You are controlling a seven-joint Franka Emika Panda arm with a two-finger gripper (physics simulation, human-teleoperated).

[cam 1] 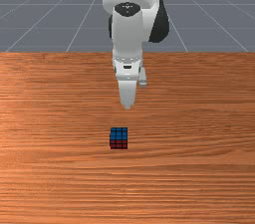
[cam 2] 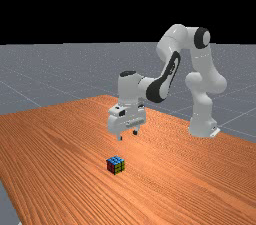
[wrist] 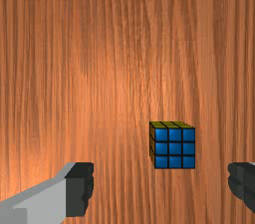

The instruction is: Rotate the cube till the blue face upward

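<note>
Blue-topped, the cube (wrist: 174, 148) lies below the wide-spread gripper (cam 2: 127, 135), apparently a little off-centre.

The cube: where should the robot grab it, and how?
I'd come straight down from above with the gripper and pinch the middle of the cube's red side and the side opposite. Those sides are flat and stand upright, and they line up with the open fingers. The blue face is already on top, so it should probably stay level.
</note>
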